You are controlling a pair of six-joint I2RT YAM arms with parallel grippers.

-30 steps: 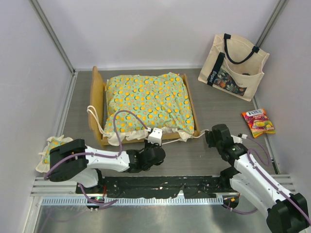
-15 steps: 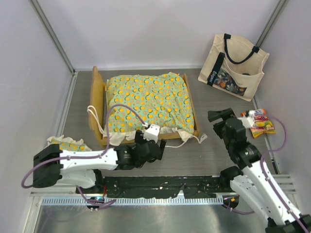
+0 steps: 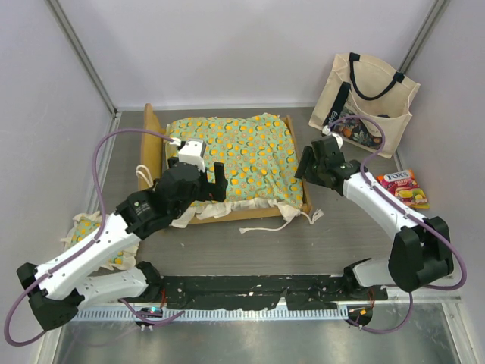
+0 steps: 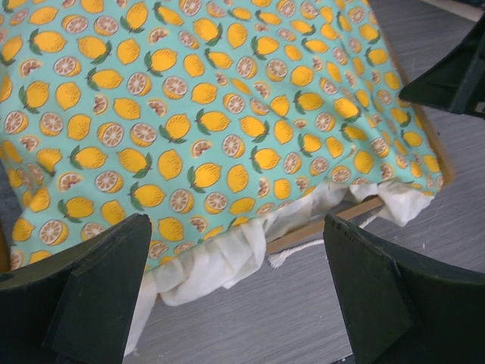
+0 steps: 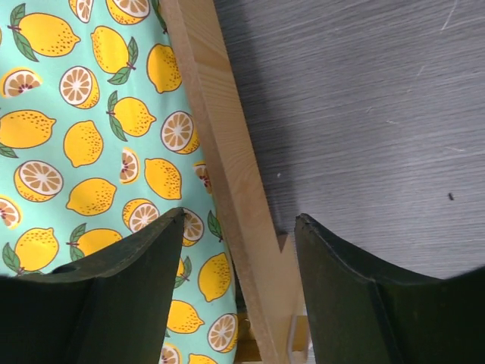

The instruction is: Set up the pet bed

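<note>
The frame [image 3: 154, 144] stands mid-tabletop toward the far edge, with the cushion [image 3: 235, 155] seated inside. Its ruffle [image 4: 220, 262] and ties [image 3: 265, 225] overhang the near rail [image 3: 242, 214], so tidying appears outstanding. The pillow [image 3: 85, 227] lies at the near-left edge. The left gripper [image 4: 235, 227] and right gripper [image 5: 241, 220] are spread, empty.

The pet bed frame [image 5: 227, 152] was pale, smooth, matt wood. Its cushion [image 4: 227, 114] was soft printed cloth with a crumpled cream ruffle. The tabletop [image 5: 364, 114] was grey, matt and finely grained. The left claw [image 4: 235, 227] and right claw [image 5: 239, 220] looked like matt black plastic.
</note>
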